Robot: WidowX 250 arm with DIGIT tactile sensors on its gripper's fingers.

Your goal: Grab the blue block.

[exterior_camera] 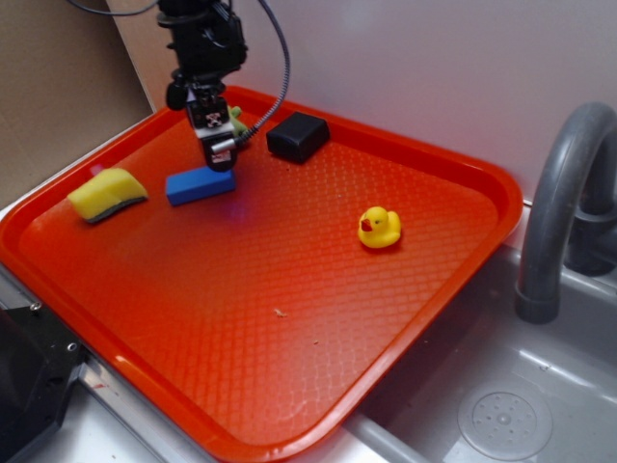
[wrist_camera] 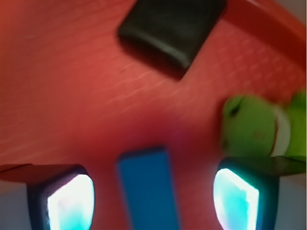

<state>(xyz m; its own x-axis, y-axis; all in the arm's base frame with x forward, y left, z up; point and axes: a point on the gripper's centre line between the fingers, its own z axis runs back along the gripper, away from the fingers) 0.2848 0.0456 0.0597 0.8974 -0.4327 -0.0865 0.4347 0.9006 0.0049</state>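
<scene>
The blue block lies flat on the red tray, towards its far left. My gripper hangs just above the block's right end. In the wrist view the blue block runs lengthwise between my two fingers, with tray showing on either side of it. The gripper is open and its pads do not touch the block.
A yellow sponge lies left of the block. A black cuboid block sits behind it to the right, and a green toy is close by the right finger. A yellow rubber duck stands on the right part of the tray. A sink and grey faucet are at right.
</scene>
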